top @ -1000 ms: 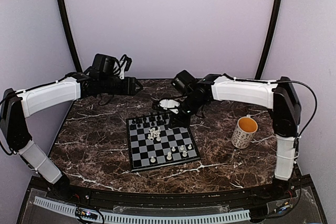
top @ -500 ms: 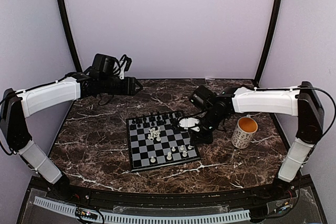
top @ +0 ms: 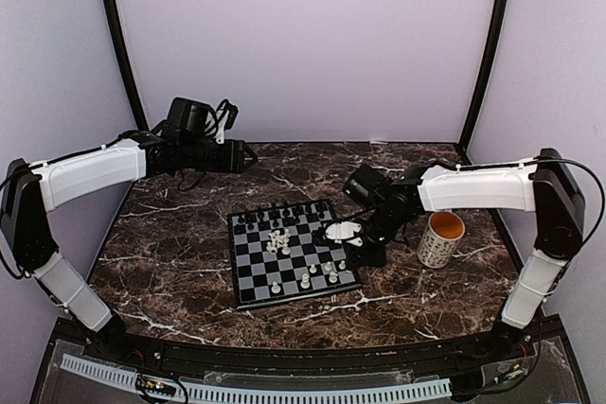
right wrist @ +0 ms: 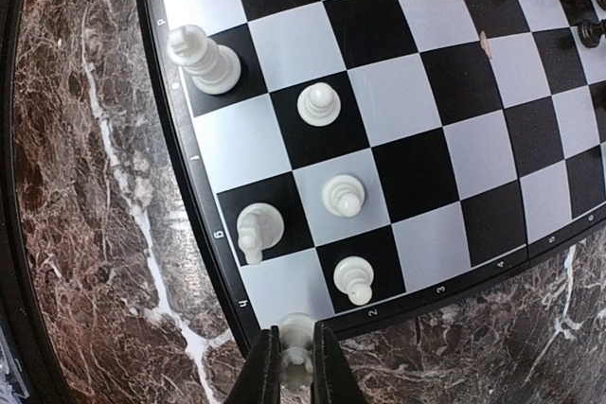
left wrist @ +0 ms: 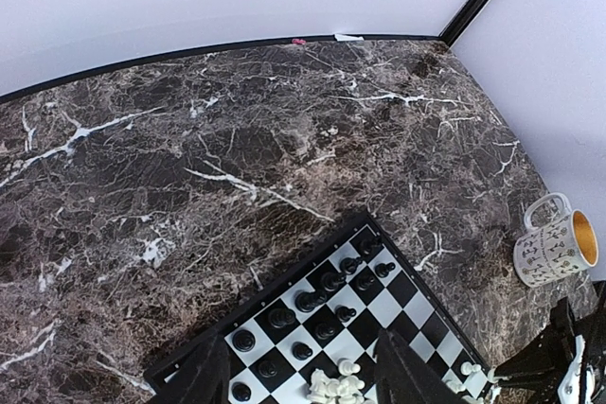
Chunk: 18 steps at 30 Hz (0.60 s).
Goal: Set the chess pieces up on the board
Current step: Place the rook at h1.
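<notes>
A dark brown marble worktop [top: 170, 253] veined with white fills the space between pale lilac walls. At its middle lies the small black-and-grey checkered board [top: 248, 276]. A few standing white chessmen [right wrist: 343, 196] are scattered over the board's nearest rows.

At the board's right edge the right claw [right wrist: 294, 347] is clenched on a small white chess piece [right wrist: 297, 328]. The fingers cover most of it, so its kind is unclear. Whether it rests on the dark border or hangs just above cannot be told. From overhead the claw hides it entirely.

Near the board's centre sits a jumbled heap of white pieces [top: 277, 238], too small to sort. Black chessmen [top: 275, 218] stand along the far rows. Right of the board, well apart, is a white patterned mug with an orange inside [top: 440, 238].

Beyond the board's far-left corner, the left claw [top: 248, 155] hangs in the air. It is released and grasps nothing. Its own camera cuts off the fingers [left wrist: 204, 376] at the bottom edge.
</notes>
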{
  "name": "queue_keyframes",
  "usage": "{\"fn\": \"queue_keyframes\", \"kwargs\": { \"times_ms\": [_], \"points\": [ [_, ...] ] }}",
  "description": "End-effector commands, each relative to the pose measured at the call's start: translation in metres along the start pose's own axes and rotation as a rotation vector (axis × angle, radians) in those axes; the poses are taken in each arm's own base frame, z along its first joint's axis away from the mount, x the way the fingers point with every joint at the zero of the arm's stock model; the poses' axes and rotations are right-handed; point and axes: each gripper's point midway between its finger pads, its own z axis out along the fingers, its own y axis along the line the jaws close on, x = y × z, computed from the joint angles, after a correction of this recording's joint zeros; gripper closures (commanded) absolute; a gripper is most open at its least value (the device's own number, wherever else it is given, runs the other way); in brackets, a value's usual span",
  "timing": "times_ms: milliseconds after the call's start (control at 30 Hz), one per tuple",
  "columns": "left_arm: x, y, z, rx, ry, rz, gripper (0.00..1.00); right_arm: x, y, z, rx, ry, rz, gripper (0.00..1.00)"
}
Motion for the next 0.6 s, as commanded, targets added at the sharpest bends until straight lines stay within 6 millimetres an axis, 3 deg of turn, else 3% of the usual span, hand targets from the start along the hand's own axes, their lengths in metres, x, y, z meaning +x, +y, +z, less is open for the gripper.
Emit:
{"fn": "queue_keyframes", "kwargs": {
  "times_ms": [0, 567],
  "points": [
    [-0.017, 0.000, -0.008, -0.003, -0.036, 0.007, 0.45, 0.000, 0.002, 0.014, 0.015, 0.015, -0.037, 0.92],
    [-0.015, 0.001, -0.005, -0.001, -0.028, 0.005, 0.45, 0.007, 0.004, 0.031, 0.016, 0.048, -0.047, 0.87]
  ]
}}
